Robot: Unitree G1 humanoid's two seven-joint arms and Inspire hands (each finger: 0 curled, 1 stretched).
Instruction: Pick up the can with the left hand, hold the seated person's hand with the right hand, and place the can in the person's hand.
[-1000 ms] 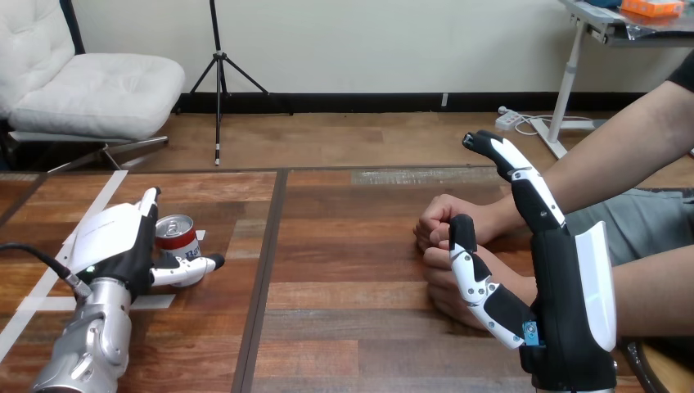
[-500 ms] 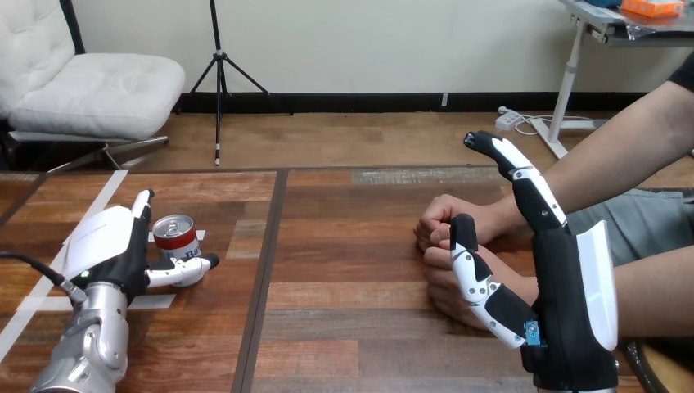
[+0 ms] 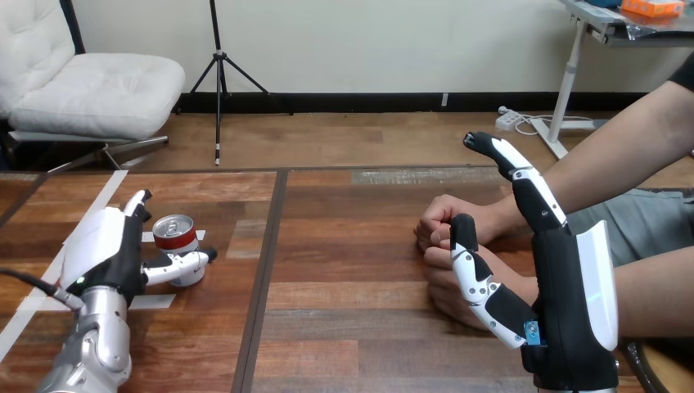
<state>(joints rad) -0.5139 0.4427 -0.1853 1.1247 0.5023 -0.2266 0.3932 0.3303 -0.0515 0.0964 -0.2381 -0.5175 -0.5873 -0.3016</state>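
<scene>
Can [image 3: 176, 237] is found upright on the desk [image 3: 352, 270], just right of the left robot hand [image 3: 106, 250], which is held open with thumb before it and fingers behind, while the open right robot hand [image 3: 565, 303] is raised beside the person's hands [image 3: 442, 223].

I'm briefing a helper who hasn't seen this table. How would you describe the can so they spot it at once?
On the left part of the wooden table stands the robot's left hand. The can sits upright just right of its palm, behind the thumb. It is the only round thing there: red and white with a silver top.
</scene>
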